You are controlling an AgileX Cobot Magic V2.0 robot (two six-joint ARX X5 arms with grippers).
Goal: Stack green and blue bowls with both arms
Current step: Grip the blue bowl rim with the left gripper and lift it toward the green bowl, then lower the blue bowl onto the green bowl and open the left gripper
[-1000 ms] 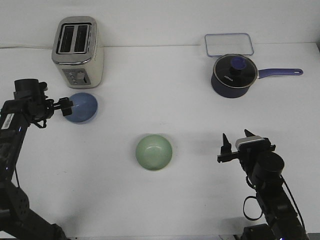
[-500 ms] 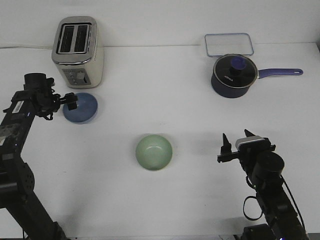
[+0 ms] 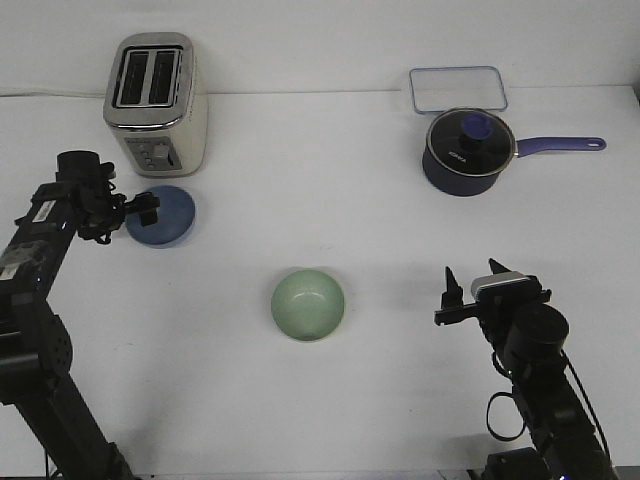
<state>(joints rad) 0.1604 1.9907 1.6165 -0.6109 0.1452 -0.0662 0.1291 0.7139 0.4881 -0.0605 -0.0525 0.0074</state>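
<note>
Left pincer (image 3: 146, 208) covers blue bowl (image 3: 168, 217) rim; grip unclear.

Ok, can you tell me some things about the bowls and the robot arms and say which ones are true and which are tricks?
1. The green bowl sits inside the blue bowl. False: they are apart, with the green one nearer the middle of the table.
2. The left gripper is at the blue bowl. True.
3. The right gripper holds the green bowl. False: it is off to the side, touching nothing.
4. The toaster stands just behind the blue bowl. True.
5. The saucepan has no lid. False: a lid with a purple knob is on it.
</note>
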